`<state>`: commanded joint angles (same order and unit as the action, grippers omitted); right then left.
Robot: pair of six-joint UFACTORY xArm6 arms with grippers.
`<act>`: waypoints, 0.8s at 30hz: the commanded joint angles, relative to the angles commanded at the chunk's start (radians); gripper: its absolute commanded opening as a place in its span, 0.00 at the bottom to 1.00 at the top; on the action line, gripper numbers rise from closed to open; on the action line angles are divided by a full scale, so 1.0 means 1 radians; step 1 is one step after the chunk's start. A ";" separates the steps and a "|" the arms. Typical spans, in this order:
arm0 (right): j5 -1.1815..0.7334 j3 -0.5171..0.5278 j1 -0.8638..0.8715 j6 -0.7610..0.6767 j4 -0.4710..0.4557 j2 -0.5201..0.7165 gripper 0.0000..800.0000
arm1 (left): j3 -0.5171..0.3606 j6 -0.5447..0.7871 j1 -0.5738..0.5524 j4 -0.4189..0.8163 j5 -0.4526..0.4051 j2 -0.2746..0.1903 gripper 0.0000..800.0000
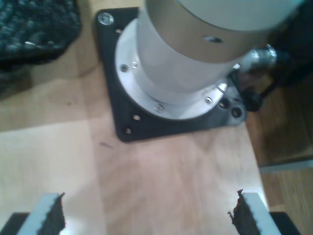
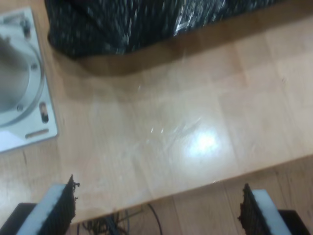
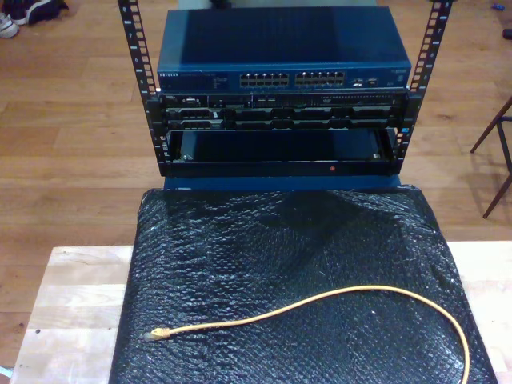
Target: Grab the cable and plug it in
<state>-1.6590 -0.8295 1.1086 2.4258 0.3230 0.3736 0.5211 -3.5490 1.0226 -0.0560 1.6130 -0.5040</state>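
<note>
The long thin yellow-orange network cable lies curved on the black bubble-wrap mat (clear plug toward the exterior view's left), while my first gripper and my second gripper hang spread and empty over the pale wooden tabletop.

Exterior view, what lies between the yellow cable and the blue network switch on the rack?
In the exterior view, only bare black bubble-wrap mat lies between the cable and the rack's lower shelves below the switch.

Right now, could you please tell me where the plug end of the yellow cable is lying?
The cable's plug lies on the black bubble-wrap mat, near the exterior view's lower left, with the cable curving away toward that view's lower right.
</note>
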 joint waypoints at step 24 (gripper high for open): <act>-0.002 -0.069 -0.276 -0.206 0.184 -0.069 0.99 | 0.026 -0.267 -0.227 -0.104 0.038 0.020 1.00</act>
<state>-1.6606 -0.8986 0.8324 2.2202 0.5071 0.3046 0.5472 -3.8159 0.7956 -0.1603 1.6514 -0.4841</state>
